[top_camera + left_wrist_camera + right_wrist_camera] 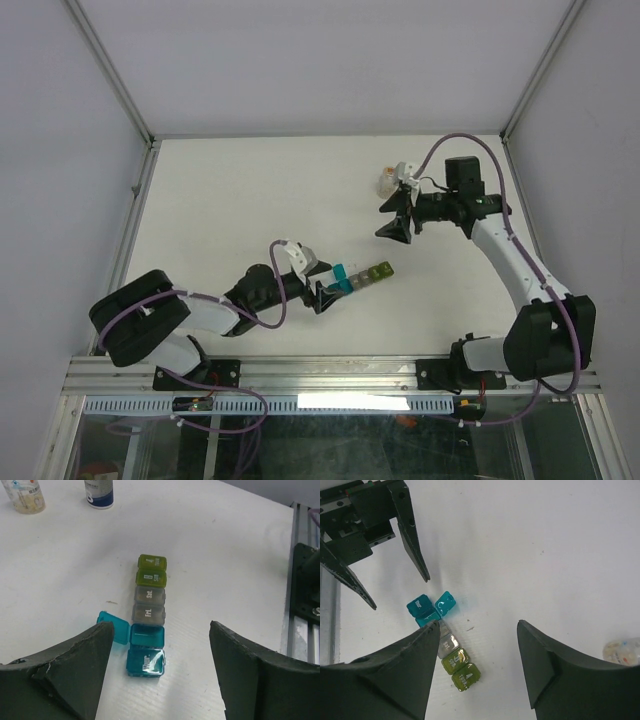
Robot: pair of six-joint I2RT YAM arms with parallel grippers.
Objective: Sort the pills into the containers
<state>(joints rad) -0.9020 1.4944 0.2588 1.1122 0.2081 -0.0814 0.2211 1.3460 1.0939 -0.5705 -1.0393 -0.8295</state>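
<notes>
- Rail (330,372) of bare metal runs along the near edge of the white table (250,190), and both arms are bolted to it.
- From the near left, the left arm lies low and reaches toward the middle of the table.
- The left gripper (326,294) sits at the near end of the containers (362,275), its jaws spread wide and holding nothing.
- In the left wrist view its fingers (75,670) stand on either side of the teal end. Whether the left one touches the flipped lid (111,626) I cannot tell.
- The containers are a short strip of joined small compartments. It lies flat on the table near the middle and slants away to the right in the top view.
- Nearest the left gripper is a shut teal compartment.
- Next is an open teal compartment (147,635), with its lid folded out to the side and resting on the table.
- Beyond these come two grey ones, then an olive and a yellow-green one, all four shut.
- Farther back and to the right, well apart from the strip, is the right gripper (395,222). Its jaws are also apart and grip nothing.
- Its wrist camera looks down past its fingers (395,670) at the strip.
- Just beyond the right gripper stands a clear bottle (386,183).
- In the left wrist view a second bottle (99,492) with a dark label stands near the clear one.
</notes>
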